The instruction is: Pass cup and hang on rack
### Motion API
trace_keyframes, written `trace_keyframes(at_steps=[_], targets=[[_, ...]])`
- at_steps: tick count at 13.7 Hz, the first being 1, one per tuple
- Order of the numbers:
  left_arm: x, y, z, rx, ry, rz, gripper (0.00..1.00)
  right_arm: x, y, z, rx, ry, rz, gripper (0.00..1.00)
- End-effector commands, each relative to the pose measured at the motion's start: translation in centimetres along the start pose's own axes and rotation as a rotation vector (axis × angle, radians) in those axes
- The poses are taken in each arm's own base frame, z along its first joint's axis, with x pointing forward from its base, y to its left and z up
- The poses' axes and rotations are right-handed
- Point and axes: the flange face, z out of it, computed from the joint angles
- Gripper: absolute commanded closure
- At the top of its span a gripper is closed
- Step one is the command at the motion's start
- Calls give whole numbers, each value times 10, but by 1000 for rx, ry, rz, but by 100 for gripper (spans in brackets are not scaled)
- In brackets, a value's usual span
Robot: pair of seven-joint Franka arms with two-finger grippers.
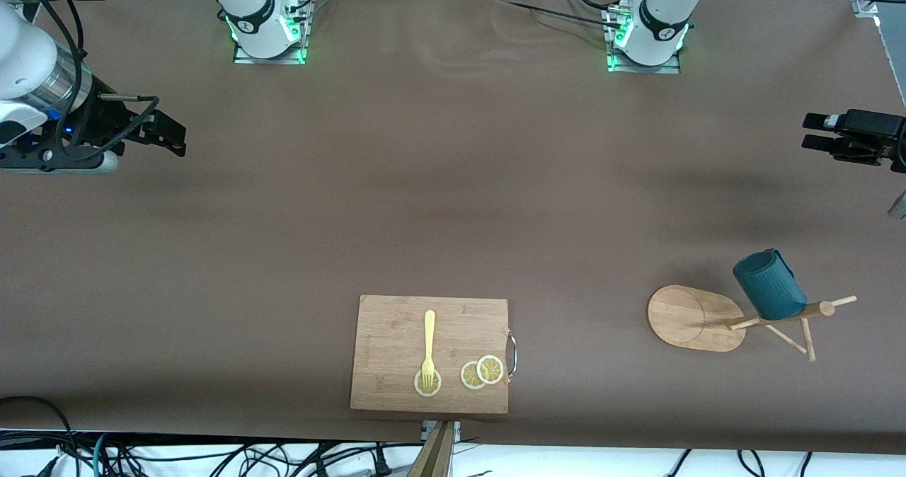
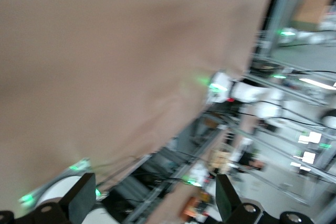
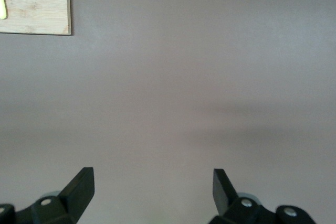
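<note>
Cup [image 1: 769, 285] hangs on a peg of the rack [image 1: 697, 318], toward the left arm's end of the desk [image 1: 453, 180]. Left tool [image 1: 821, 131] and right tool [image 1: 170, 134] hover wide apart, empty.

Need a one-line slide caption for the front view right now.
Cup hangs on the rack; left gripper and right gripper wait open at the table's ends.
</note>
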Motion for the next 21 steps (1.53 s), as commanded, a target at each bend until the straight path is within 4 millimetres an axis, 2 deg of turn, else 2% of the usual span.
trace_keyframes(at_steps=[1,5,8,11,13,16,19,21], targets=[[20,35,-5,201,52,6,0,-1,-1,-6,-4,-2,4,0],[45,88,7,492,108,32,0,-1,-1,-5,-3,-5,3,0],[61,129,7,692,208,107,0,-1,-1,-5,-3,-5,3,0],[54,160,1,738,284,156,0,-1,-1,-5,-3,-5,1,0],[39,169,-2,769,288,151,0,-1,-1,-5,-3,-5,1,0],[22,200,21,853,236,157,0,-1,-1,-5,-3,-5,1,0],[18,210,36,833,260,-19,0,-1,-1,-6,-3,-3,1,0],[26,224,57,816,282,-138,0,-1,-1,-6,-2,-2,1,0]])
